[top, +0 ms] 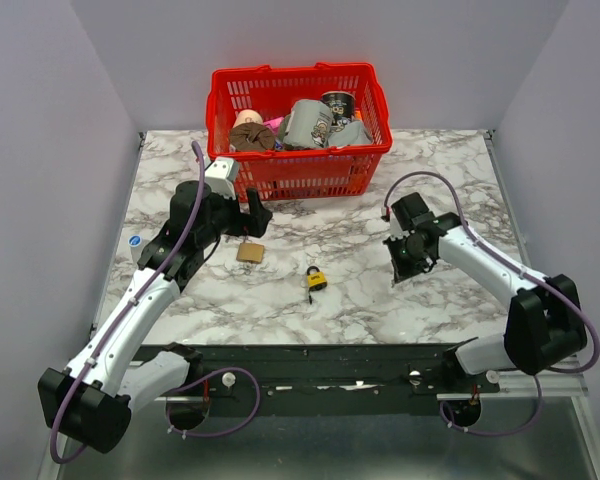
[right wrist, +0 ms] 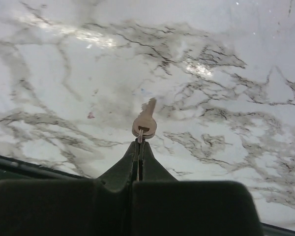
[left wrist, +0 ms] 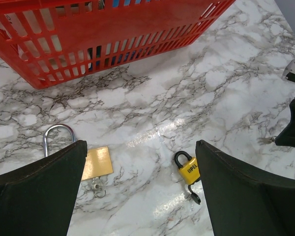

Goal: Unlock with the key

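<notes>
One slim grey metal key [right wrist: 145, 120] sat pinched in our right gripper [right wrist: 139, 144], blade outward; small yellow-and-black padlock [top: 316, 278] lay leftward; left gripper [left wrist: 140, 164] gaped.

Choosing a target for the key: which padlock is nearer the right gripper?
The yellow padlock with the black shackle; the brass padlock lies farther left.

The yellow padlock [left wrist: 189, 171] bears black letters, readable as "OPEL".
</notes>
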Available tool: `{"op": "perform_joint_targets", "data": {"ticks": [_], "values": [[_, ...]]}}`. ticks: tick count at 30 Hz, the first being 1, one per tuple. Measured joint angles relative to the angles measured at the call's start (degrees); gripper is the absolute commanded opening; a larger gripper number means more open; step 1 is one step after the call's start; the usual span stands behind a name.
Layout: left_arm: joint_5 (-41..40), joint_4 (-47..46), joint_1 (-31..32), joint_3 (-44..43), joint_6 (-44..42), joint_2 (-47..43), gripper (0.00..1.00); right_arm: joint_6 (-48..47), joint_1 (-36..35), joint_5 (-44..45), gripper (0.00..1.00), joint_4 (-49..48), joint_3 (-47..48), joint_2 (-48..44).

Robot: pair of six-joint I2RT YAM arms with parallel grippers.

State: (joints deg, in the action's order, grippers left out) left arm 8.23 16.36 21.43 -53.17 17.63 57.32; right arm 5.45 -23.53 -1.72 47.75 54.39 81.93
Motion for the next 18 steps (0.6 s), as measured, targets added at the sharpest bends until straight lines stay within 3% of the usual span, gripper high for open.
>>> {"op": "perform_joint_targets", "data": {"ticks": [8,18], "values": [[4.81,-1.86,0.00,1.75,-0.09,-0.57,0.96,-0.50,-0.74,-13.25,0.01,-1.70,4.42,-8.52],[24.68,-11.58,4.59,5.60,0.66,-0.74,0.98,4.37,-3.10,-32.24,0.01,-14.08,5.79,-15.21]]}}
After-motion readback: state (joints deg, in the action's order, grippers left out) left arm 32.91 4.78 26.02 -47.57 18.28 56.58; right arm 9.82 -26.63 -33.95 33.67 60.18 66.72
